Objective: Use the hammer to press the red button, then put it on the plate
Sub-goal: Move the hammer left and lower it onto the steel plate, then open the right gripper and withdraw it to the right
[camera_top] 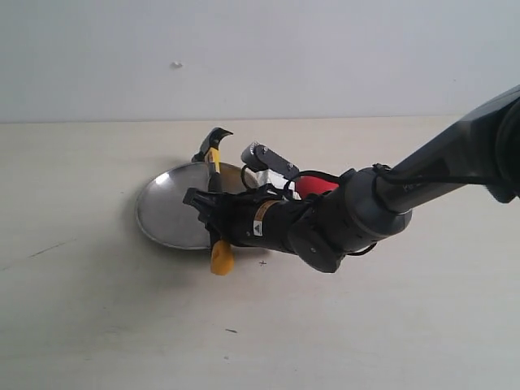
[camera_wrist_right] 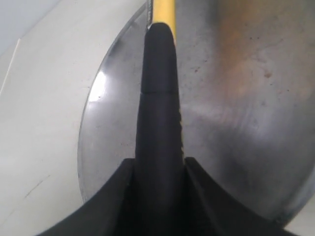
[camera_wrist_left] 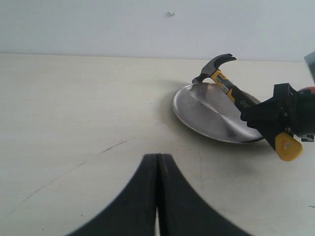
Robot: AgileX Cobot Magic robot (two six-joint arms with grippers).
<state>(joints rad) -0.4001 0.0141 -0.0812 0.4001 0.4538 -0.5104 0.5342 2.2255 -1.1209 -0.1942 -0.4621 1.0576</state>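
The hammer [camera_top: 214, 159] lies across the silver plate [camera_top: 166, 207], dark head past the far rim and yellow handle end [camera_top: 221, 258] hanging over the near rim. My right gripper [camera_top: 203, 213] is shut on the black handle above the plate. In the right wrist view the handle [camera_wrist_right: 160, 98] runs between the jaws over the plate [camera_wrist_right: 236, 98]. The left wrist view shows the hammer [camera_wrist_left: 221, 73], the plate [camera_wrist_left: 206, 113] and the right gripper [camera_wrist_left: 275, 118]. The red button [camera_top: 315, 186] is mostly hidden behind the right arm. My left gripper [camera_wrist_left: 158, 160] is shut and holds nothing, well short of the plate.
A pale table [camera_top: 97, 309] runs back to a white wall [camera_top: 260, 49]. The right arm [camera_top: 406, 187] reaches in from the right over the button. Faint scratch marks [camera_wrist_left: 118, 145] cross the tabletop left of the plate.
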